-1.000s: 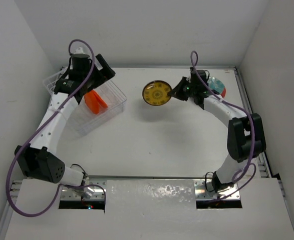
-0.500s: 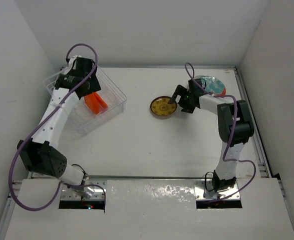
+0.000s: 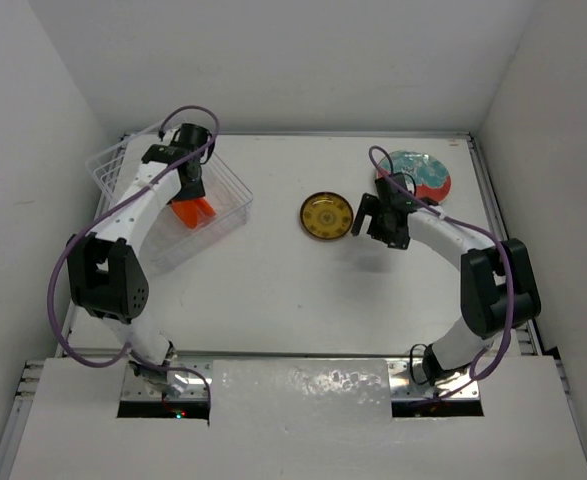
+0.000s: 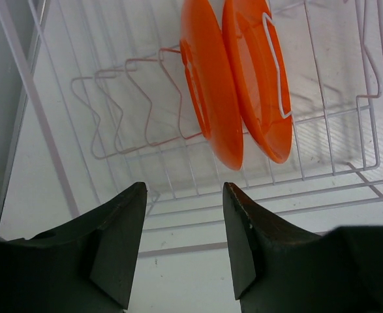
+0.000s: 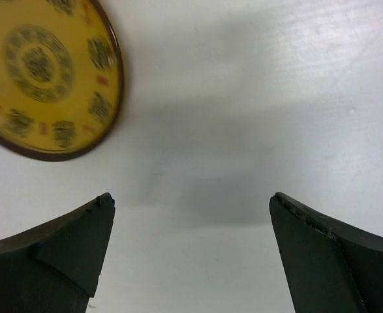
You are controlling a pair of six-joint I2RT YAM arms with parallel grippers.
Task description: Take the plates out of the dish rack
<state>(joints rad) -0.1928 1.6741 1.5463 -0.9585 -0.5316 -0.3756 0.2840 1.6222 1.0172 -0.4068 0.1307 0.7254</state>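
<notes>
- Orange plates [image 4: 207, 98], two of them, are seen standing on edge in the dish rack [image 3: 231, 195] at the left of the table [image 3: 273, 300]. They sit close side by side, held upright by thin dividers.
- The left gripper [image 4: 183, 195] is held over the rack just short of the plates' near rims. Its jaws are partly apart, and nothing is held or touched by them.
- A yellow patterned plate [image 3: 325, 215] is found lying flat on the table near its middle, and a teal plate [image 3: 420, 175] lies flat further right. Both are out of the rack.
- The right gripper [image 5: 191, 199] is poised just beside the yellow plate with its jaws spread wide and nothing between them.
- The orange plates are judged to be light, stiff and smooth, probably glazed or plastic, so slipping is to be expected under a weak pinch. Chipping cannot be ruled out if they are knocked against each other.
- A hold is best taken on the upper rim of the nearer plate, with one finger slid into the narrow gap between the two and the other on the outer face.
- A straight lift along the slot is called for, so that the neighbouring plate is not tipped and the dividers are not snagged.
- Whether the gap admits a finger cannot be told for certain.
</notes>
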